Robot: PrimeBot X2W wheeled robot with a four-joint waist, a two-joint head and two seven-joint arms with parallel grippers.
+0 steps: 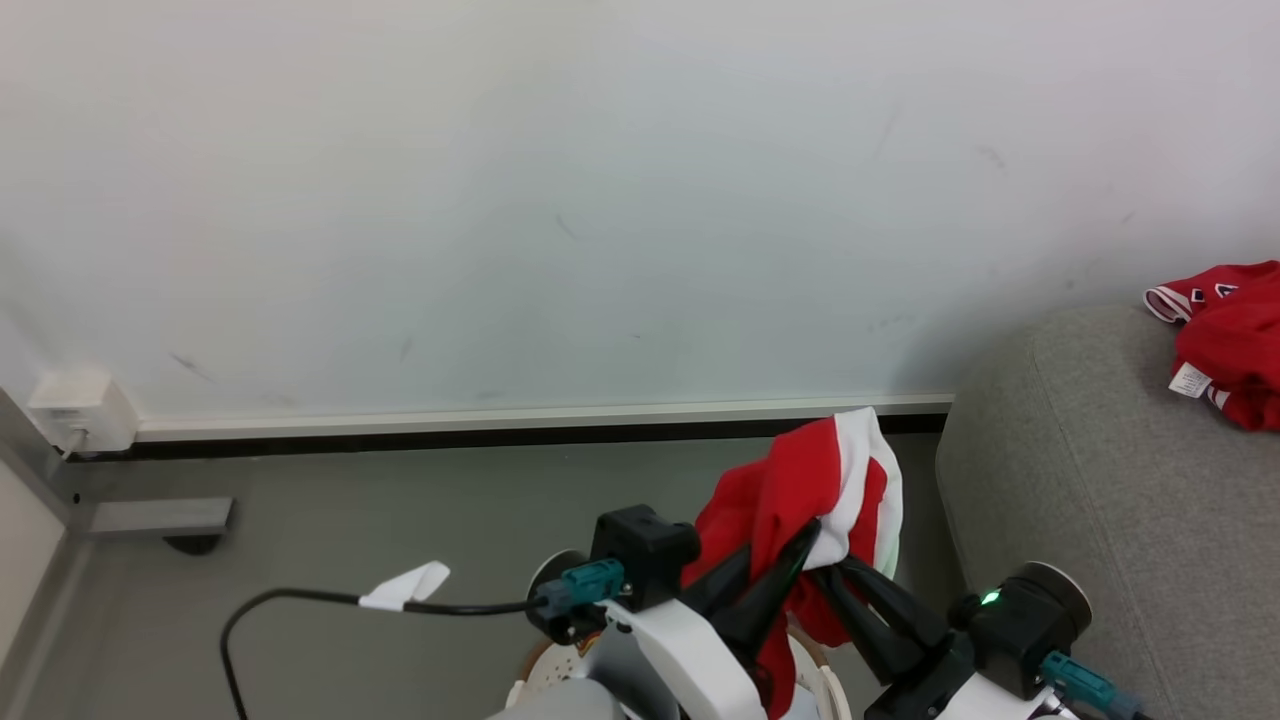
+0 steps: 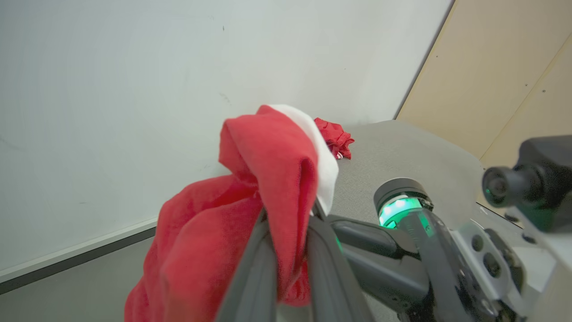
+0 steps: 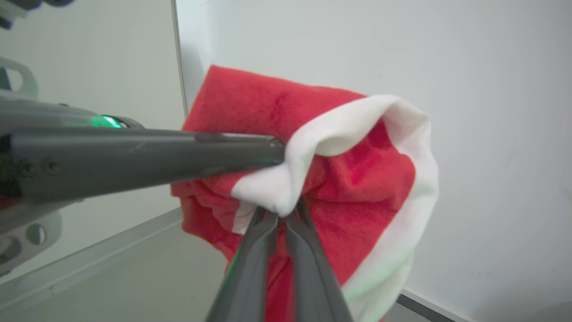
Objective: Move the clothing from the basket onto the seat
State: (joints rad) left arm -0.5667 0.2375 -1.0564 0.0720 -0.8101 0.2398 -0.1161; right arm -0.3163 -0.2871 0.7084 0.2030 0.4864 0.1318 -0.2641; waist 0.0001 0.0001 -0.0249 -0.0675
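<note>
Here: clothing (image 1: 780, 490) draped over tips; left jaws, right jaws each clamped on it.

Both arms rise from the bottom edge of the head view, angled inward so the grippers meet almost tip to tip. Left gripper (image 1: 790, 550) points up and right, fingers clamped tight on the clothing (image 1: 780, 480). Right gripper (image 1: 835, 578) points up and left, fingers pinched together on the same clothing's white trim. Right wrist (image 1: 1020, 610) shows a green light.
</note>
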